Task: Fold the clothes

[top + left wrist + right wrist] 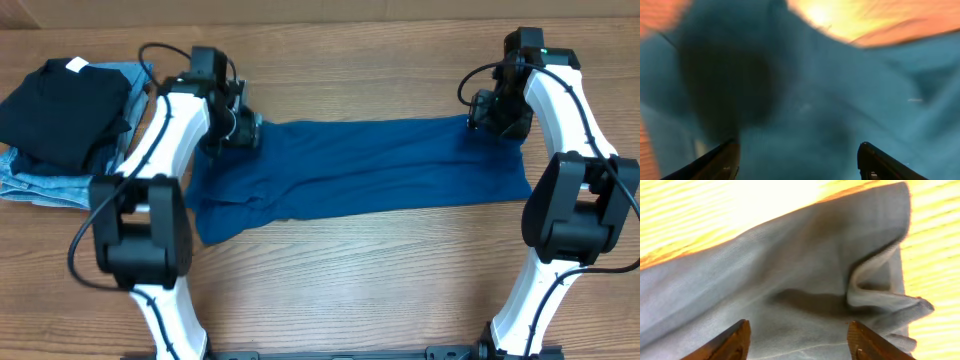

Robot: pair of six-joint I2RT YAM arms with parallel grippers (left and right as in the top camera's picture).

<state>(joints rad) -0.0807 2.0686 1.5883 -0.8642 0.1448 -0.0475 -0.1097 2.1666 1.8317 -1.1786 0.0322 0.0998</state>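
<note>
Cloth of this kind is soft, light and limp: the teal-blue shirt (370,165) will sag and crease wherever it is unsupported, and it should slide easily on the wooden surface (350,290). It lies as a long band across the middle of the surface, running left to right, with its bunched end at the near left. The best holds would be the corners and hemmed edges, where doubled fabric gives something to pinch; the right wrist view shows such a folded hem.

The left gripper (238,128) sits over the shirt's far-left corner and the right gripper (493,112) over its far-right corner. Both stand apart with nothing clamped, cloth lying beyond the tips, though the left wrist view is blurred and that reading is less sure there.

At the far left a black folded garment (60,110) rests on jeans (40,185), clear of the shirt; a wide leftward sweep could catch them.
</note>
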